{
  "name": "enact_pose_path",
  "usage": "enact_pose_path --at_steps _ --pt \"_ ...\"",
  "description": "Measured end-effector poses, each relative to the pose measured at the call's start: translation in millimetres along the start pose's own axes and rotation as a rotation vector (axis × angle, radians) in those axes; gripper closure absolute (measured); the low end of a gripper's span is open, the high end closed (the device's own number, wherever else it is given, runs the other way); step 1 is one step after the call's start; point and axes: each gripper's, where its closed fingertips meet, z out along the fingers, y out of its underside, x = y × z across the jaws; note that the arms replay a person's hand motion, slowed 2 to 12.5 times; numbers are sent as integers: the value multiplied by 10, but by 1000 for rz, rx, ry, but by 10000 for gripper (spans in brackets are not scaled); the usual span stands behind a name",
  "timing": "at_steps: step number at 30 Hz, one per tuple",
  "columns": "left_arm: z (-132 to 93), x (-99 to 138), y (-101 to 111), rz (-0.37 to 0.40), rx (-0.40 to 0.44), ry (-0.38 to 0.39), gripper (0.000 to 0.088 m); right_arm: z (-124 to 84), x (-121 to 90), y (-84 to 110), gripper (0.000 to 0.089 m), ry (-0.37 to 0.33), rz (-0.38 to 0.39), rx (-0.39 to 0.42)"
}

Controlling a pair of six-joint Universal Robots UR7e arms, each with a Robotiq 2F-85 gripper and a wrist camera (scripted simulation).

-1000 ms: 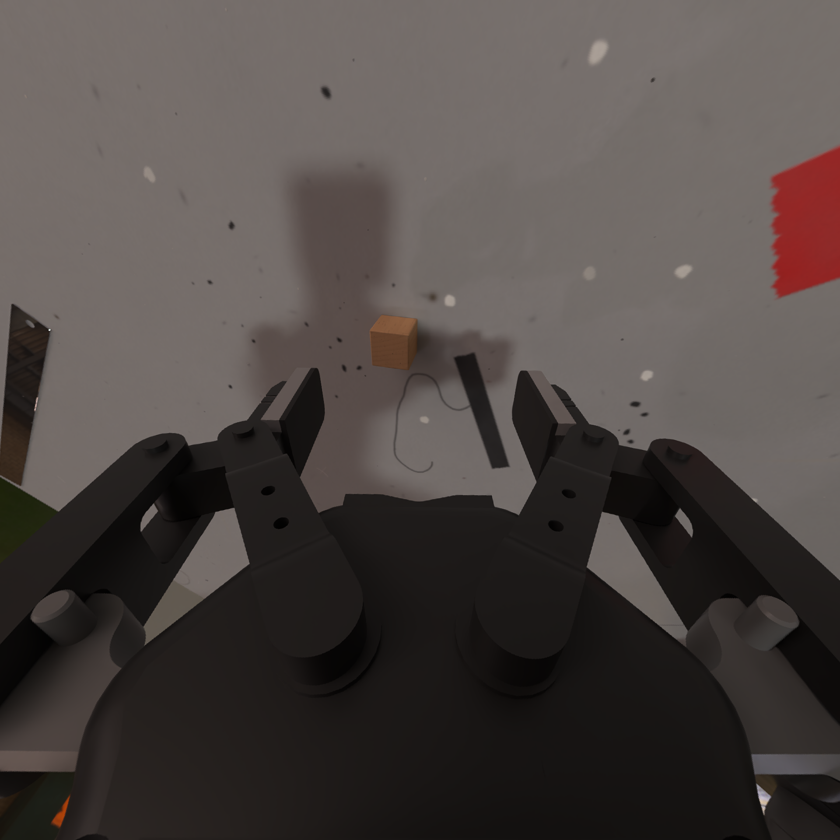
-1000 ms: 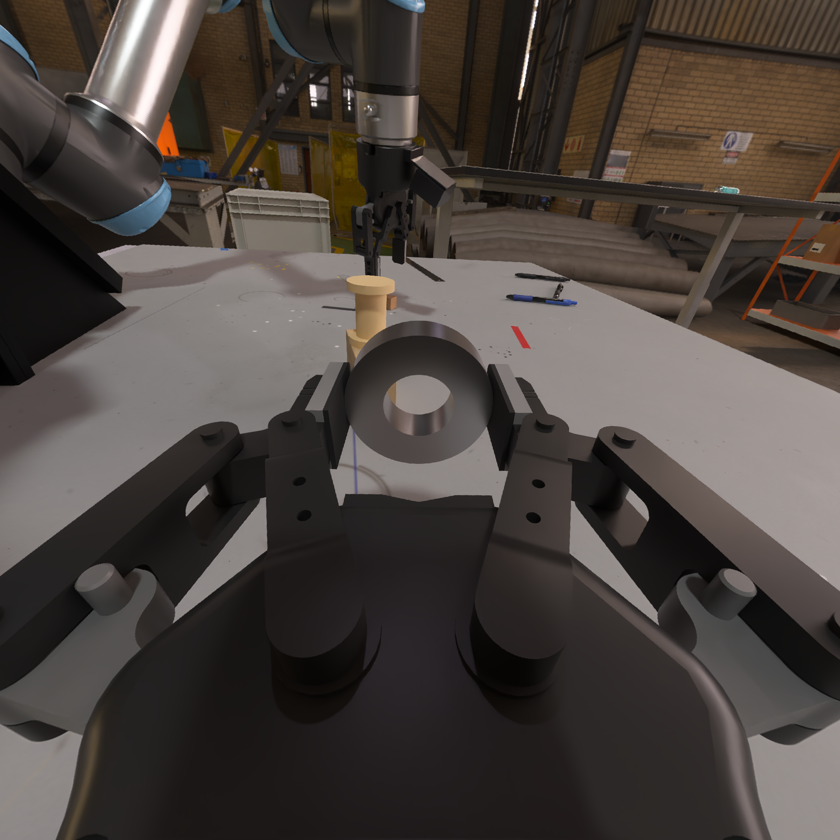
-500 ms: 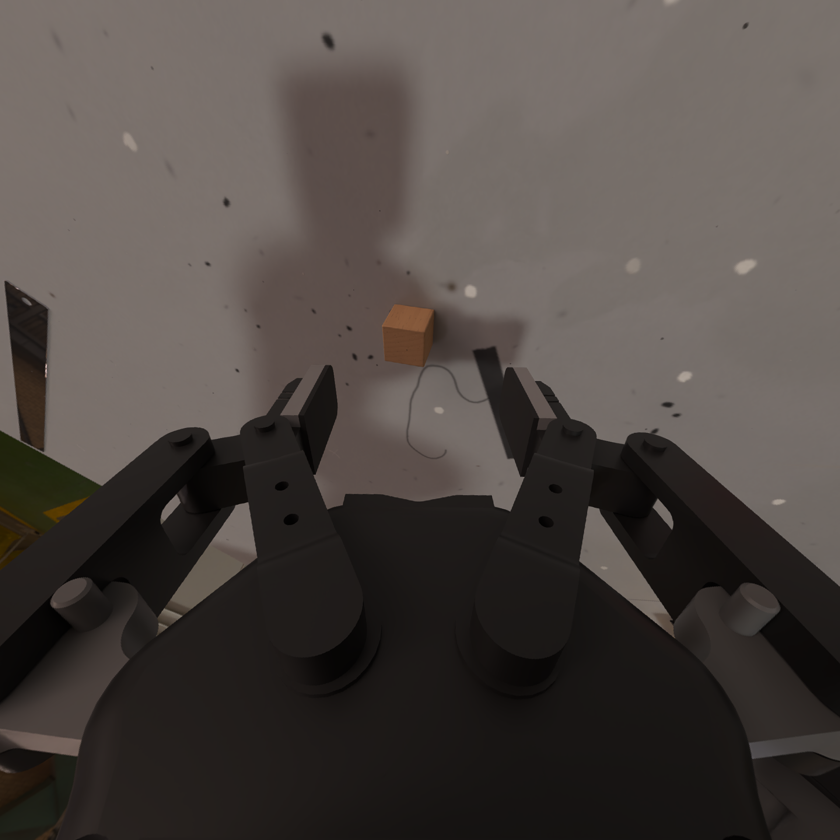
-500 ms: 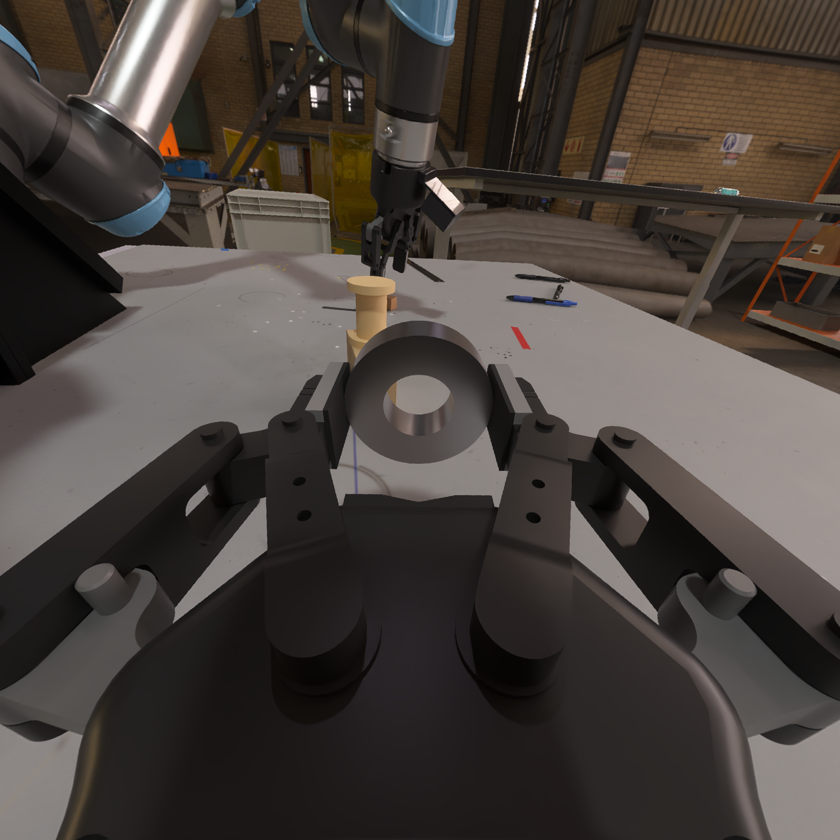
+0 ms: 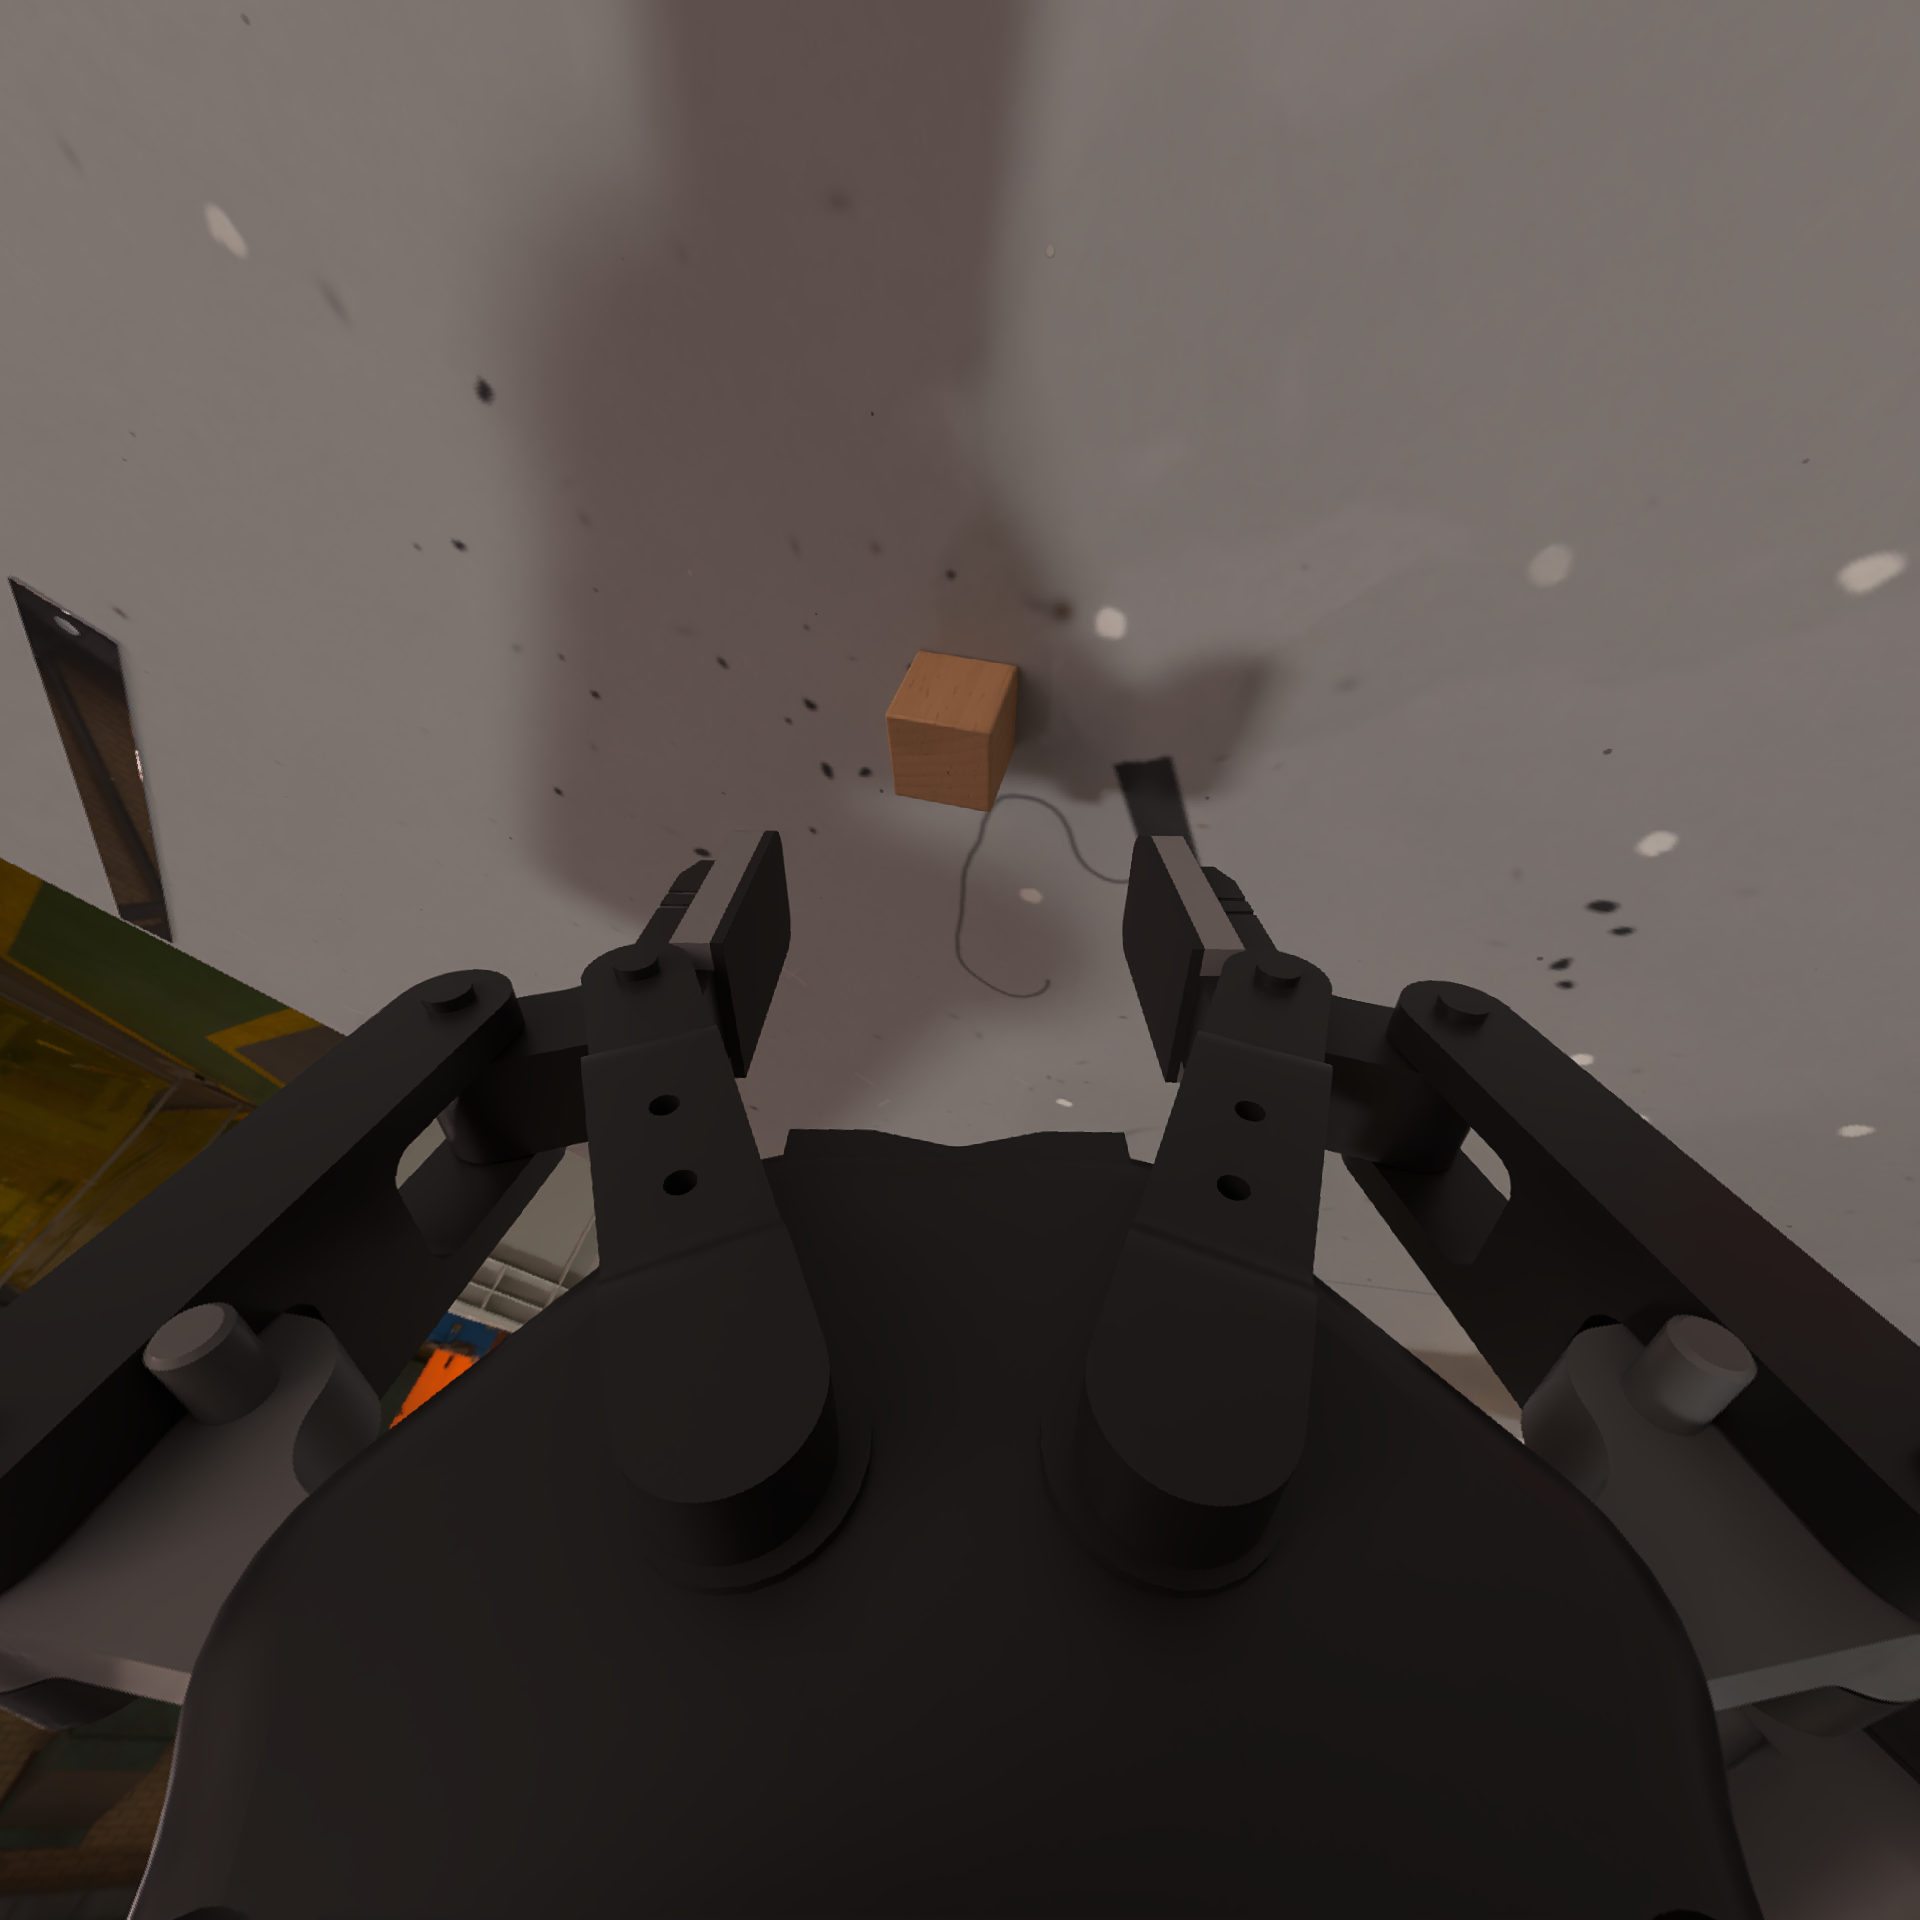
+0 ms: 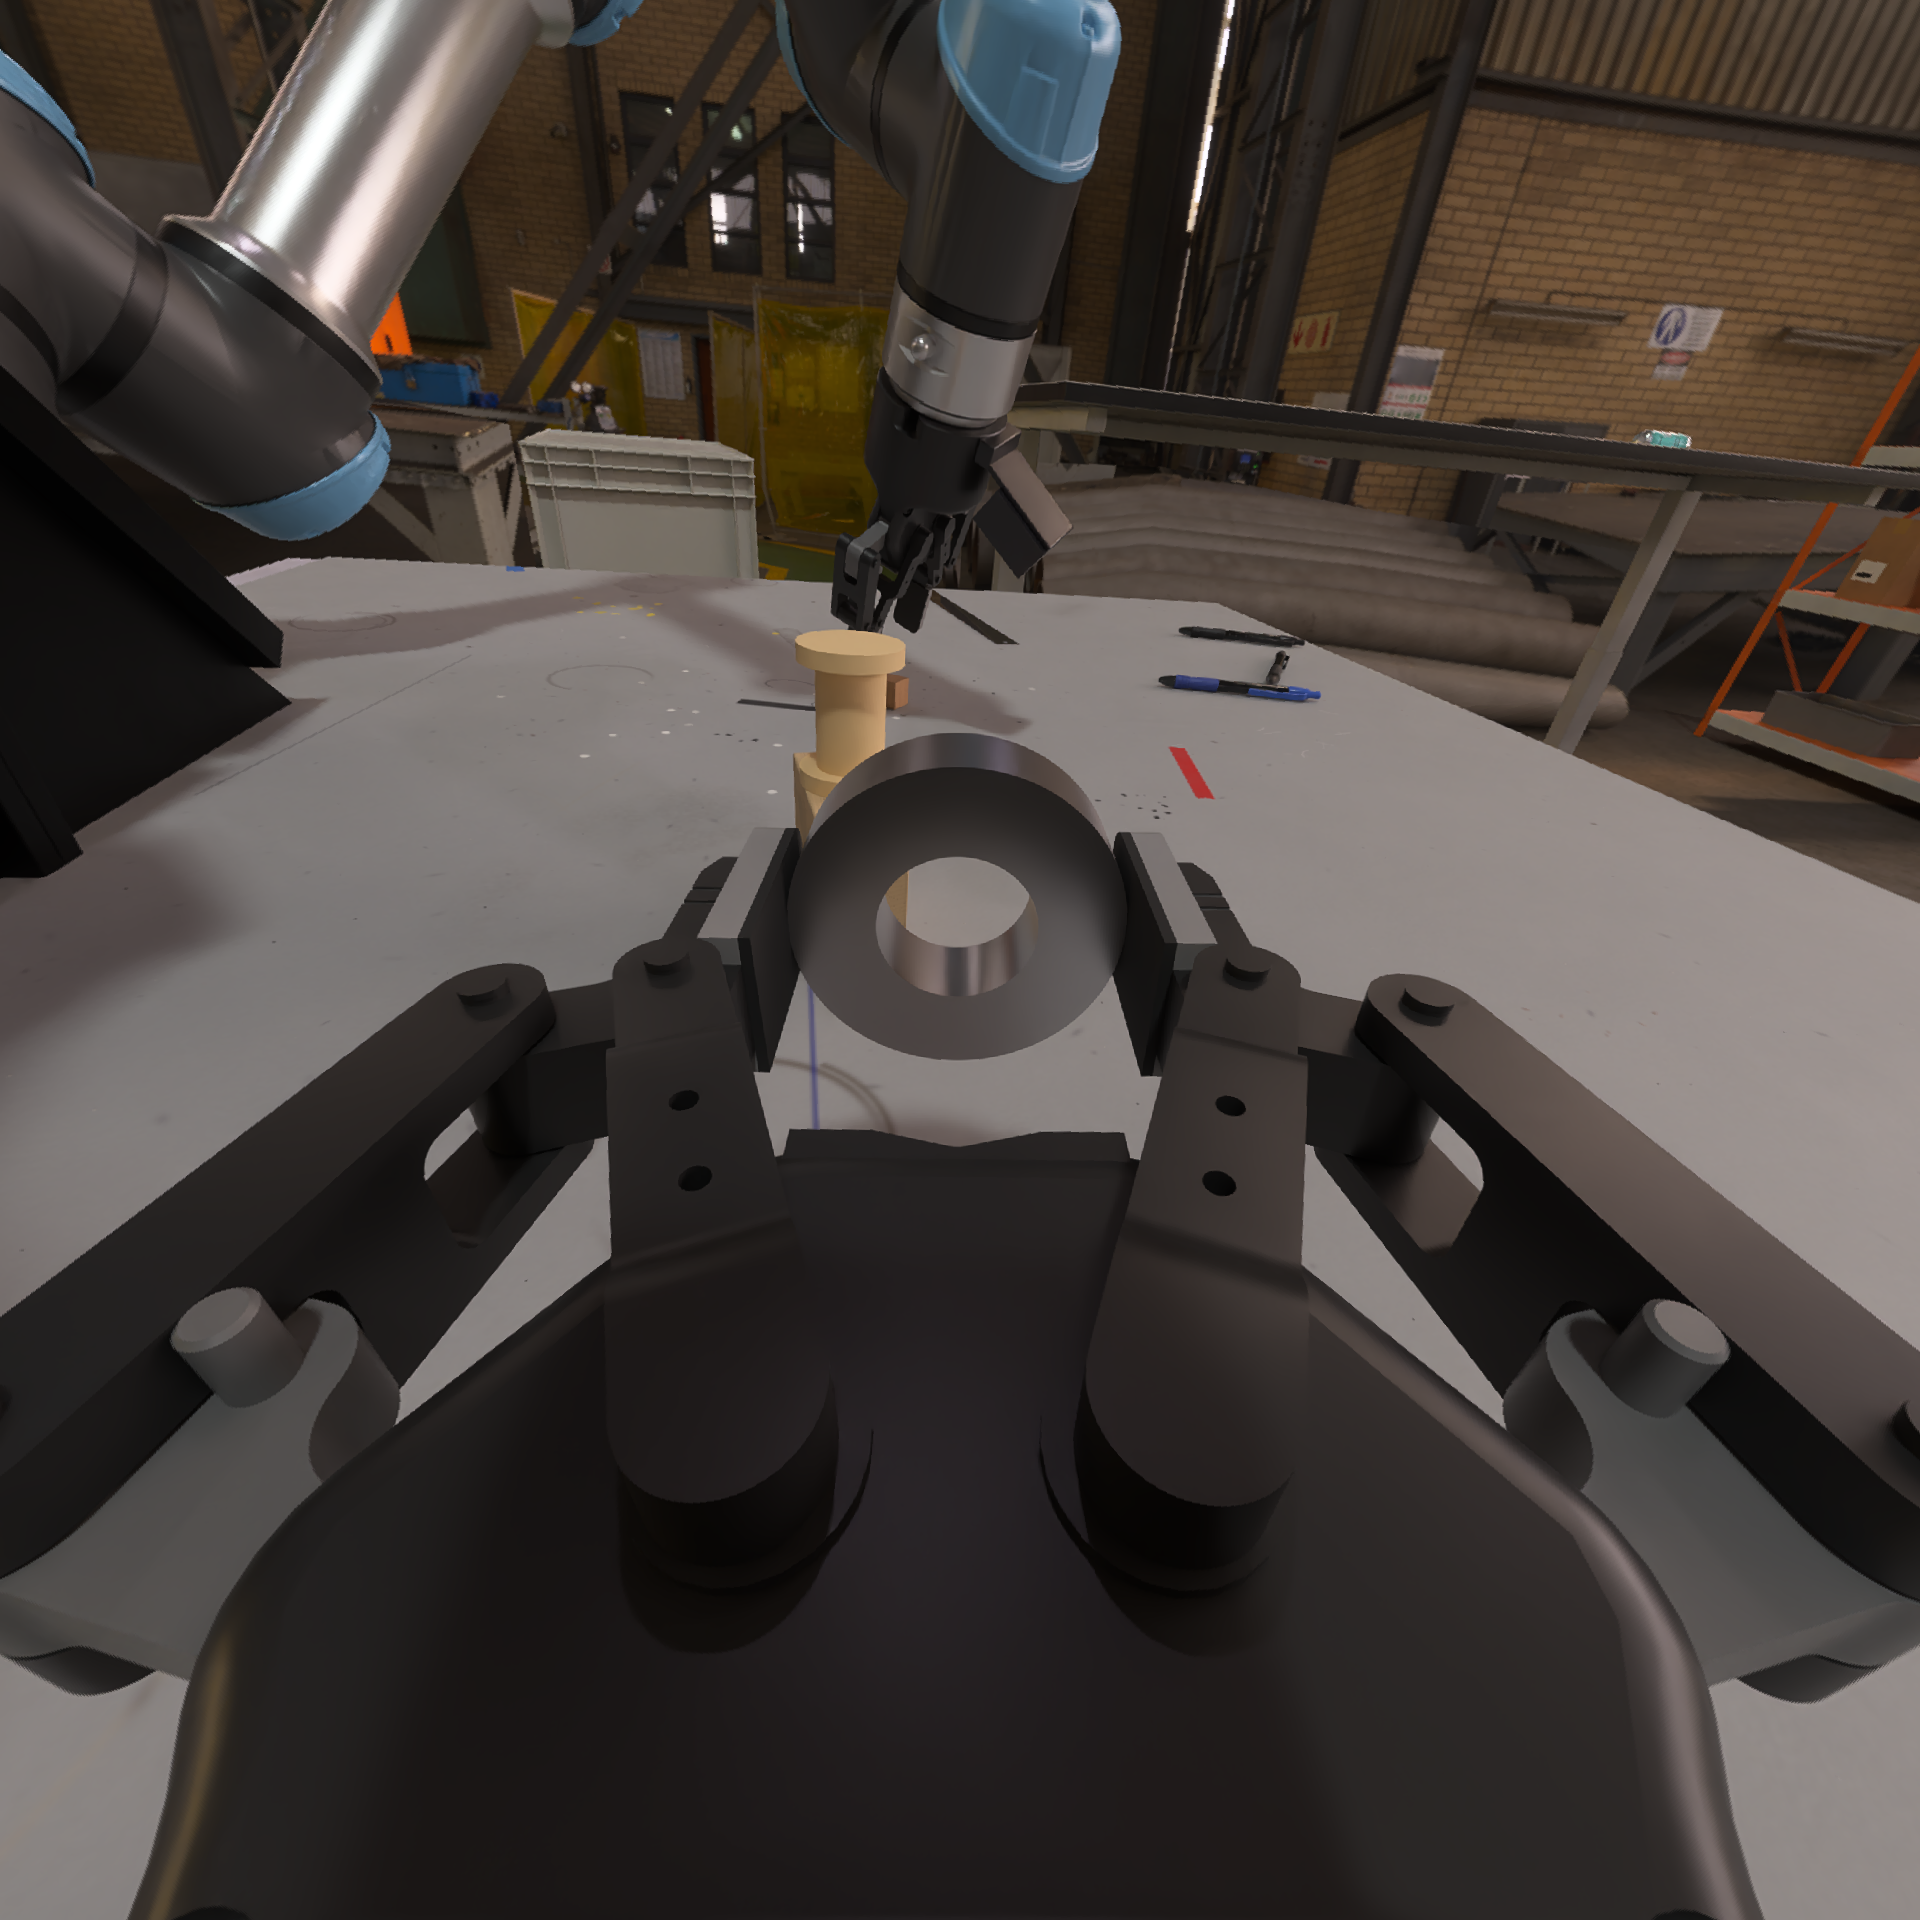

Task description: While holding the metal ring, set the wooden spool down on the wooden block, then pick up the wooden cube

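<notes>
A small wooden cube sits on the grey table, just ahead of my left gripper, which is open, empty and above it. In the right wrist view my right gripper is shut on a dark metal ring, held above the table. Behind the ring the pale wooden spool stands upright; what it rests on is hidden by the ring. The cube peeks out behind the spool. The left gripper shows farther off, hanging above and behind the spool.
A black tape strip and a thin curled line lie beside the cube. In the right wrist view, two pens and a red tape mark lie at the right of the table. The left arm reaches over the back.
My left gripper has moved toward the cube and narrowed its opening; in the right wrist view it has shifted right and tilted. The right gripper and ring have not moved.
</notes>
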Motion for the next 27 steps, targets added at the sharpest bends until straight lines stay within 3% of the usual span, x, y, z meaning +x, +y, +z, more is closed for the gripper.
enact_pose_path --at_steps 27 --pt "66 40 -34 78 -179 8 401 -3 -8 -5 375 0 -8 2"
